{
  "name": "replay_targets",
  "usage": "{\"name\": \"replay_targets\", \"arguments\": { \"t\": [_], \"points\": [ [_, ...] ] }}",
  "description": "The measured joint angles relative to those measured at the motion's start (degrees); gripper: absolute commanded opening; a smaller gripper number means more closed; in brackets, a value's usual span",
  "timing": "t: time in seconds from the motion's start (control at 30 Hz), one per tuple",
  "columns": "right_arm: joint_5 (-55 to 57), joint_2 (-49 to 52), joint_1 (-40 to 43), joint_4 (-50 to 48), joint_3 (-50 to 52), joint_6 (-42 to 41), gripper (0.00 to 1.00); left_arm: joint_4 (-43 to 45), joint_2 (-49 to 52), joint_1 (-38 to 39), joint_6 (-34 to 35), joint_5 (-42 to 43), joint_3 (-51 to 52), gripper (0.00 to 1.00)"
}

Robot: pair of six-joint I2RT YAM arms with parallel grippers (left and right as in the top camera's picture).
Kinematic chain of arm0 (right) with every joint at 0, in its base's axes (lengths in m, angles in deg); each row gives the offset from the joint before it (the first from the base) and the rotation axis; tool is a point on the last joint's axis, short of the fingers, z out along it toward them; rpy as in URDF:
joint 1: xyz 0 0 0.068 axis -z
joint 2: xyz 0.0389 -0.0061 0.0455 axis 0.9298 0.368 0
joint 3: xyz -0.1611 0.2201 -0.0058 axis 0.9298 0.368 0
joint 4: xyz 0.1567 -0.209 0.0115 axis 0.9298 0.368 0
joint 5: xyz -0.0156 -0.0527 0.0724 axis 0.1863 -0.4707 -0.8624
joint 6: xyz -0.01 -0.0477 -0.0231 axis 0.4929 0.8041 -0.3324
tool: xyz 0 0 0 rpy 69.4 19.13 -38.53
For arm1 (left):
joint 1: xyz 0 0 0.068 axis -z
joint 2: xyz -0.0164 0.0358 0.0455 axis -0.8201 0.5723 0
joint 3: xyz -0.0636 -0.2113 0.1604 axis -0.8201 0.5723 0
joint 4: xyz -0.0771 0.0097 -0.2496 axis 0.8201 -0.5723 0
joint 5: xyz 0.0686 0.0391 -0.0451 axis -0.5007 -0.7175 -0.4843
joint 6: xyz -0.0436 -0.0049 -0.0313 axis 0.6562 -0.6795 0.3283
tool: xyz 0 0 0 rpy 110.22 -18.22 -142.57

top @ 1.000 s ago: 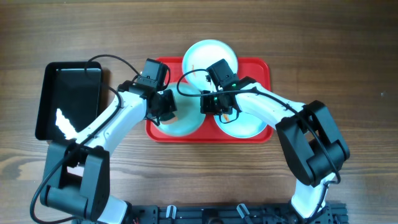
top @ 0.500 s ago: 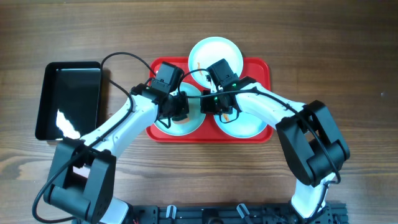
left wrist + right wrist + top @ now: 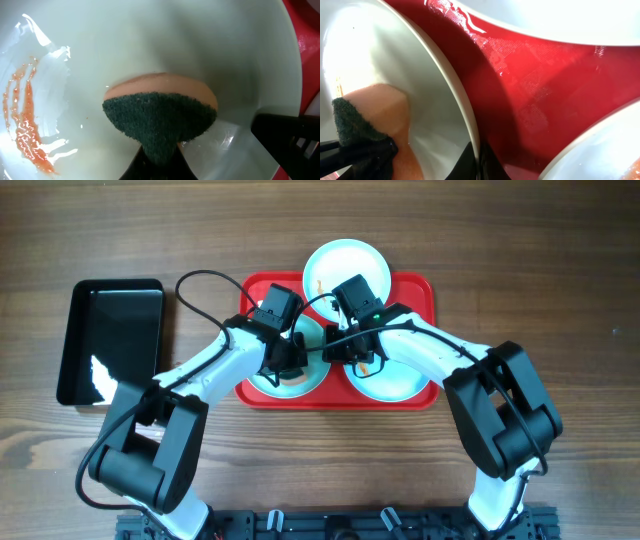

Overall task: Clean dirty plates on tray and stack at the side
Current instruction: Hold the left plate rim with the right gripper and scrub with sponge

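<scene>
Overhead: my left gripper has swung in from the tray's left rim onto the front-left plate, so scrubbing can begin; the tray's long axis runs left-right. Left wrist: the jaws clamp the sponge, which lies crosswise; the smear looks untouched. Right wrist: the right gripper pinches that plate's rim.

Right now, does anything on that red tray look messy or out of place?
Yes. The plate under the sponge carries an orange-red smear near its rim. The far plate overhangs the tray's back edge instead of lying inside it.
</scene>
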Motion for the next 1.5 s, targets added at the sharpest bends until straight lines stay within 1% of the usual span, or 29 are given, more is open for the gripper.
{"name": "replay_targets", "arguments": {
  "t": [0.13, 0.37, 0.67, 1.0, 1.2, 1.5],
  "points": [
    [0.0, 0.0, 0.0, 0.0, 0.0, 0.0, 0.04, -1.2, 0.0, 0.1, 0.0, -1.2, -0.2, 0.04],
    [-0.3, 0.0, -0.3, 0.0, 0.0, 0.0, 0.04, -4.8, 0.0, 0.7, 0.0, -6.3, -0.6, 0.04],
    [-0.4, 0.0, -0.4, 0.0, 0.0, 0.0, 0.04, -5.7, 0.0, 1.0, 0.0, -11.8, -0.6, 0.04],
    [-0.4, 0.0, -0.4, 0.0, 0.0, 0.0, 0.04, -5.9, 0.2, 1.0, 0.0, -23.7, -0.5, 0.04],
    [-0.4, 0.0, -0.4, 0.0, 0.0, -0.2, 0.04, -4.1, 0.2, 0.9, -1.0, -26.3, -0.2, 0.04],
    [-0.3, 0.0, -0.3, 0.0, 0.0, -0.2, 0.04, -3.1, -1.0, 1.0, -1.6, -27.1, -0.1, 0.04]
  ]
}}
